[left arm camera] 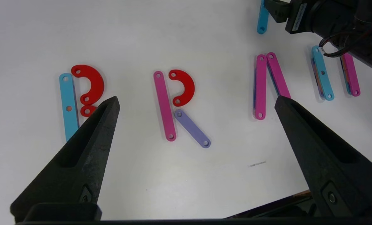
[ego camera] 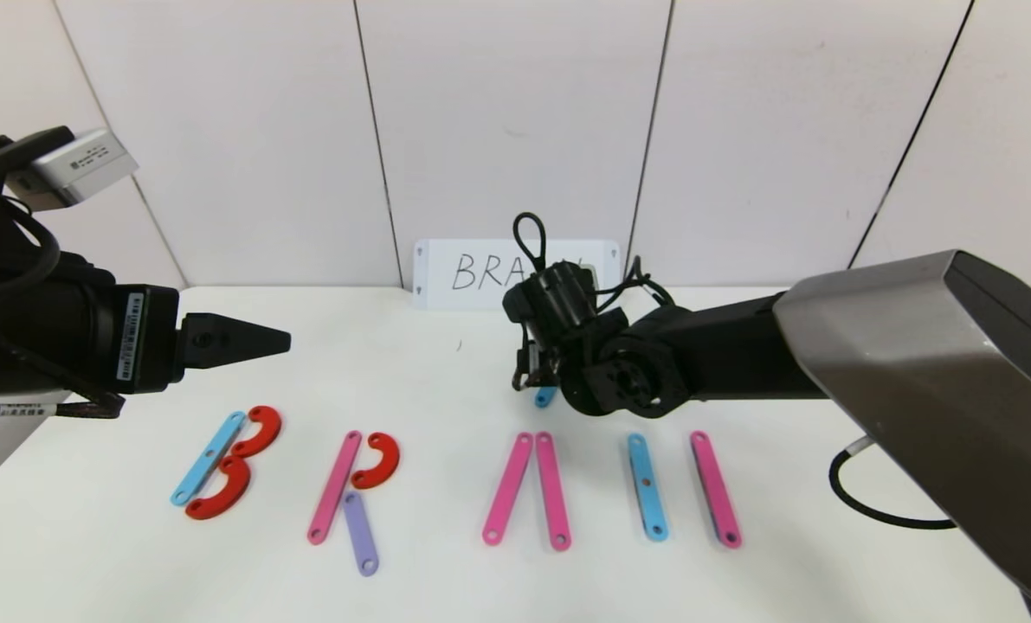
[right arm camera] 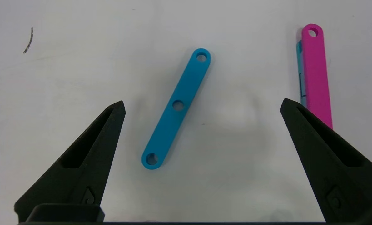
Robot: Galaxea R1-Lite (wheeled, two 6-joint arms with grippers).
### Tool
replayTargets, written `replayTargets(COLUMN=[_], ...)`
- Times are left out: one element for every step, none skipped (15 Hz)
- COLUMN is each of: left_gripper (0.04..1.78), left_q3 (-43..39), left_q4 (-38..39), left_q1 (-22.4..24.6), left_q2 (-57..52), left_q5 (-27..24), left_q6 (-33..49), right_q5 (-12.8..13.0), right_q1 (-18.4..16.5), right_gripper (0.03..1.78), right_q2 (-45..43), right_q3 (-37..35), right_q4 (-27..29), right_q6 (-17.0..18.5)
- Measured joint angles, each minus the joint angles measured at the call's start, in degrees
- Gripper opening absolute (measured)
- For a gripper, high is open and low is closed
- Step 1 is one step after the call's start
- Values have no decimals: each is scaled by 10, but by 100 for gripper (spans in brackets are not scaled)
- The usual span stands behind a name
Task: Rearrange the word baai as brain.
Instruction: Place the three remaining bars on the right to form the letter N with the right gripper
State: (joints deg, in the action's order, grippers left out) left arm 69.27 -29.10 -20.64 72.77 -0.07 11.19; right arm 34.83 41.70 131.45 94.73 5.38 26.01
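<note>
Right wrist view: my right claw (right arm camera: 201,107) hovers spread wide and empty over the loose flat blue plastic strip with three holes (right arm camera: 176,107), lying free on the white tabletop (right arm camera: 64,62), its long axis slanting between my fingertips. My left claw (ego camera: 277,340), also apart, idles farther off.

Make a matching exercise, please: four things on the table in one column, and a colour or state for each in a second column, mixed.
1. B's straight strip
2. R's slanted leg
3. A's two strips
4. right gripper

a. pink
b. open above a loose blue strip
c. blue
d. purple

Pairs: 1-c, 2-d, 3-a, 4-b
</note>
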Motion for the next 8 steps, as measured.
replayTargets(left_gripper=[174, 174, 174, 174, 174, 174, 174, 174], left_q3=[0, 0, 0, 0, 0, 0, 0, 0], left_q4=[0, 0, 0, 0, 0, 0, 0, 0], left_q1=[0, 0, 1, 1, 1, 1, 1, 1], left_q2=[0, 0, -1, -1, -1, -1, -1, -1], left_q5=[0, 0, 0, 0, 0, 0, 0, 0], left_q6=[0, 0, 0, 0, 0, 0, 0, 0], right_q5=[0, 1, 1, 1, 1, 1, 1, 1], right_q1=[4, 8, 12, 14, 15, 15, 15, 15], right_gripper=[174, 174, 174, 174, 174, 174, 174, 174], right_q2=[10, 19, 26, 33, 39, 44, 48, 51], right_q3=[19, 32, 41, 45, 48, 50, 52, 55], right_q4=[16, 30, 35, 36, 37, 37, 36, 37], right_q6=[5, 13, 17, 19, 20, 21, 22, 24])
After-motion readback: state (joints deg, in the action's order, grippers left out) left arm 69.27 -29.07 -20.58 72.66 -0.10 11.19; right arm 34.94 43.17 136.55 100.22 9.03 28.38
